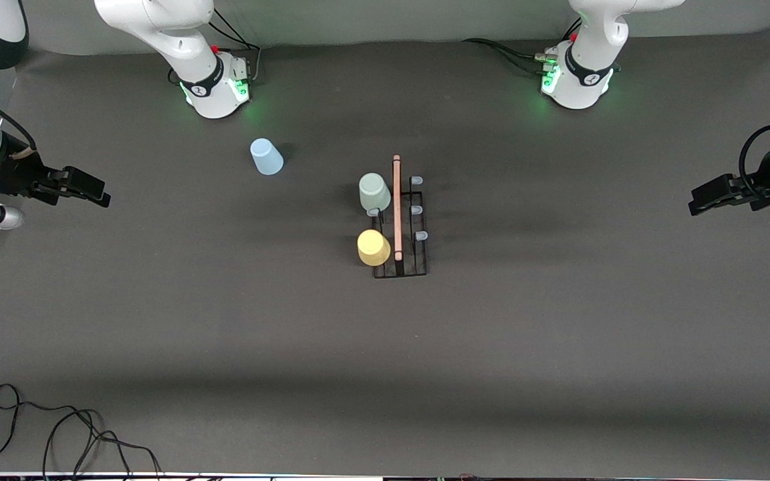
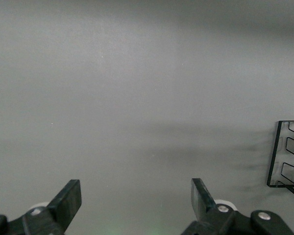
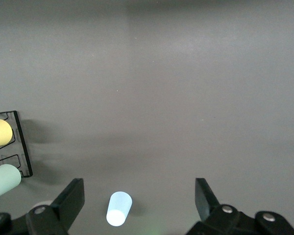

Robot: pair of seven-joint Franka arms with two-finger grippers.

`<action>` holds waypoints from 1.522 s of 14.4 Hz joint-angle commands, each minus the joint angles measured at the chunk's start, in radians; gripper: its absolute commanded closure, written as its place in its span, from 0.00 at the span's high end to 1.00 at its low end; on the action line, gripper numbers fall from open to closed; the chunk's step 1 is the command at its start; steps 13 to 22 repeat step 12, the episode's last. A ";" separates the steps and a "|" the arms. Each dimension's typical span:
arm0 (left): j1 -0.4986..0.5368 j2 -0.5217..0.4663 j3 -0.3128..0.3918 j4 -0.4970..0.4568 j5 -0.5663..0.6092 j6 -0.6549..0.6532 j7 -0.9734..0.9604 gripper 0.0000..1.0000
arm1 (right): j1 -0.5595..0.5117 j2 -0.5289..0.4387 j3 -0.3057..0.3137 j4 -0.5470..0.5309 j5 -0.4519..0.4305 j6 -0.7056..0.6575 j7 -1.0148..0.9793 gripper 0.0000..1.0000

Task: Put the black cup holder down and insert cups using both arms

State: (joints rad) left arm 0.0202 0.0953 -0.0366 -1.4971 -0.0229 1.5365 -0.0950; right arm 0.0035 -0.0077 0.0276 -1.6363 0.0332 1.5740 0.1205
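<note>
The black cup holder (image 1: 400,230) stands on the dark table (image 1: 385,347) about midway between the two arms' ends, its light wooden handle bar (image 1: 396,207) running toward and away from the front camera. On the side of the bar toward the right arm's end, the pale green cup (image 1: 374,192) sits upside down over a peg. The yellow cup (image 1: 373,247) sits likewise on another peg, nearer the front camera than the green one. One pale-capped peg shows bare between them, and three more pegs (image 1: 416,210) stand bare on the holder's side toward the left arm's end.

The light blue cup (image 1: 266,157) is off the holder. It lies on the table toward the right arm's end, farther from the front camera than the holder and well apart from it.

The left gripper (image 1: 696,204) hangs over the table's edge at the left arm's end, well apart from the holder, jaws spread wide with nothing between them. In the left wrist view only bare table lies between the left gripper's fingers (image 2: 68,198), and a corner of the holder's wire base (image 2: 286,154) shows off to one side, outside the jaws.

The right gripper (image 1: 101,194) hangs at the right arm's end of the table, also well apart from the holder, jaws wide apart and empty. In the right wrist view the blue cup (image 3: 119,209) appears in the gap between the fingers (image 3: 71,198), on the table well clear of them. The holder's base (image 3: 17,147) with the yellow cup (image 3: 0,132) and green cup (image 3: 4,180) lies off to one side of the jaws.
</note>
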 commanded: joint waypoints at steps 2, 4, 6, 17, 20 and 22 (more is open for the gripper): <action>-0.005 0.007 0.003 0.021 0.009 -0.021 -0.012 1.00 | 0.044 -0.023 -0.029 -0.013 -0.058 -0.005 -0.030 1.00; -0.006 0.008 0.003 0.021 0.009 -0.021 -0.012 1.00 | 0.050 -0.014 -0.034 -0.013 -0.058 0.000 -0.028 1.00; -0.006 0.009 0.003 0.021 0.009 -0.021 -0.012 1.00 | 0.053 -0.012 -0.034 -0.014 -0.056 -0.002 -0.027 1.00; -0.009 0.007 0.003 0.021 0.009 -0.019 -0.012 1.00 | 0.052 -0.012 -0.034 -0.014 -0.055 -0.006 -0.027 1.00; -0.009 0.007 0.003 0.021 0.009 -0.019 -0.012 1.00 | 0.052 -0.012 -0.034 -0.014 -0.055 -0.006 -0.027 1.00; -0.009 0.007 0.003 0.021 0.009 -0.019 -0.012 1.00 | 0.052 -0.012 -0.034 -0.014 -0.055 -0.006 -0.027 1.00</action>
